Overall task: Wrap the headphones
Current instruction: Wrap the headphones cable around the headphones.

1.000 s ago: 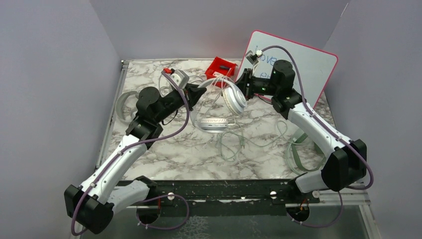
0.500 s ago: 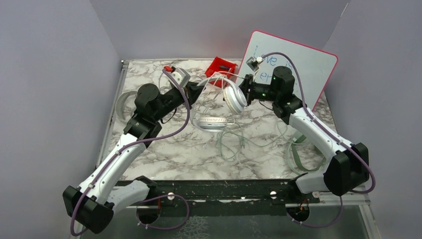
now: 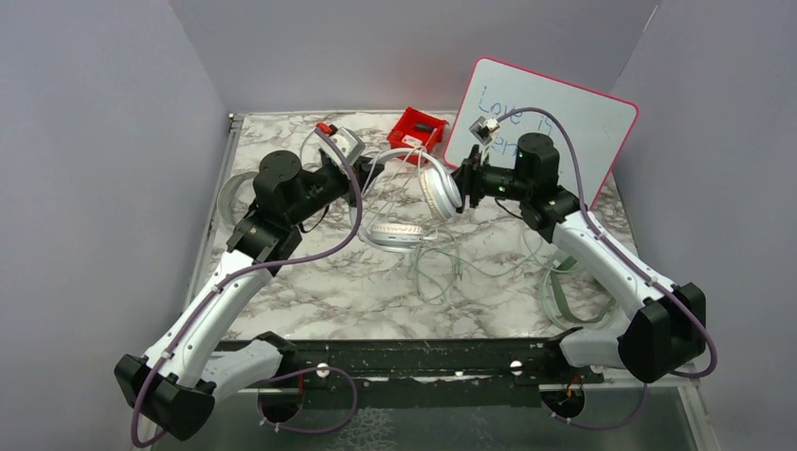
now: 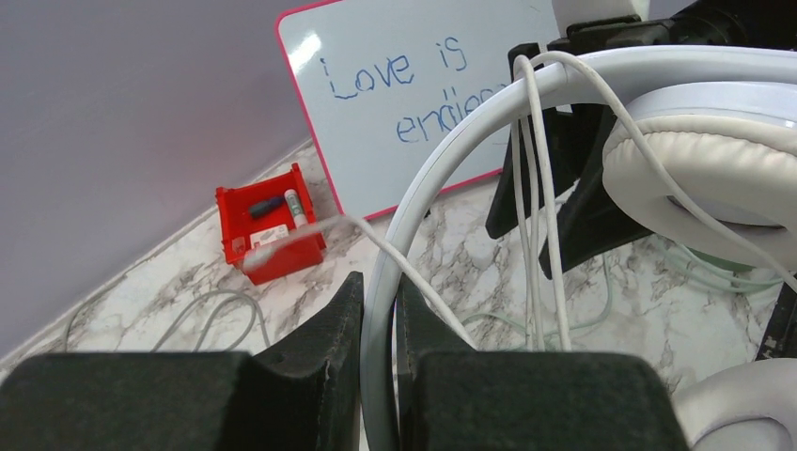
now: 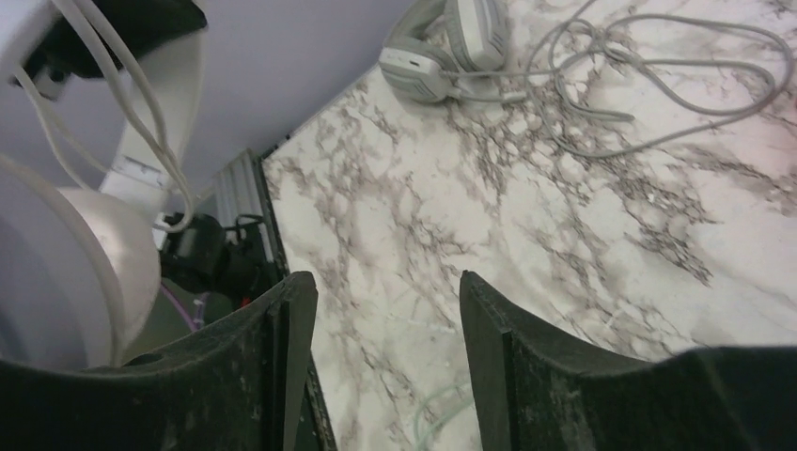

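The white headphones (image 3: 438,193) hang above the table. My left gripper (image 3: 361,175) is shut on their headband (image 4: 378,319), which runs up between the two fingers in the left wrist view. Their white cable (image 4: 536,160) is looped over the band near the upper cup (image 4: 714,174). The lower cup (image 3: 395,235) hangs above the marble. Just right of the upper cup, my right gripper (image 3: 467,184) stands open. In its wrist view the right gripper (image 5: 385,315) has only marble between its fingers, with the white cup (image 5: 80,272) to the left.
A whiteboard (image 3: 554,117) leans at the back right, with a red bin (image 3: 414,127) beside it. A grey-green pair (image 3: 231,199) lies at the left edge, and a mint pair (image 3: 564,291) at the right. Loose mint cable (image 3: 442,272) sprawls mid-table.
My right gripper has opened and dropped slightly beside the upper cup. The left arm has drawn the headphones slightly left.
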### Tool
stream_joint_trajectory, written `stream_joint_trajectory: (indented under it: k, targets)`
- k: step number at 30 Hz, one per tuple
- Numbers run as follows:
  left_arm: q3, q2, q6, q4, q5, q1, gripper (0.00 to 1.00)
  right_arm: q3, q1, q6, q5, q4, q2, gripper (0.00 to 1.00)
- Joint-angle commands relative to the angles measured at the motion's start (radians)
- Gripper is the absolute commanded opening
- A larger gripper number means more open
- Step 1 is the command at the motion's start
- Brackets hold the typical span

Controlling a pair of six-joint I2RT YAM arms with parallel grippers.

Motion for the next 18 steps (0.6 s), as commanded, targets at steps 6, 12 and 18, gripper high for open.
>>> stream_joint_trajectory:
  k: [6,12,18]
  targets:
    - [0.119,0.017,0.059,-0.126,0.041,0.006,0.0,-0.096,-0.104,-0.145,0.077,-0.116,-0.133,0.73]
    - [0.128,0.021,0.055,-0.215,0.157,0.006,0.0,-0.1,-0.157,-0.15,-0.194,0.255,-0.006,0.78]
    - [0.156,0.026,0.038,-0.267,0.261,0.006,0.0,-0.034,-0.138,-0.2,-0.402,0.509,0.132,0.87]
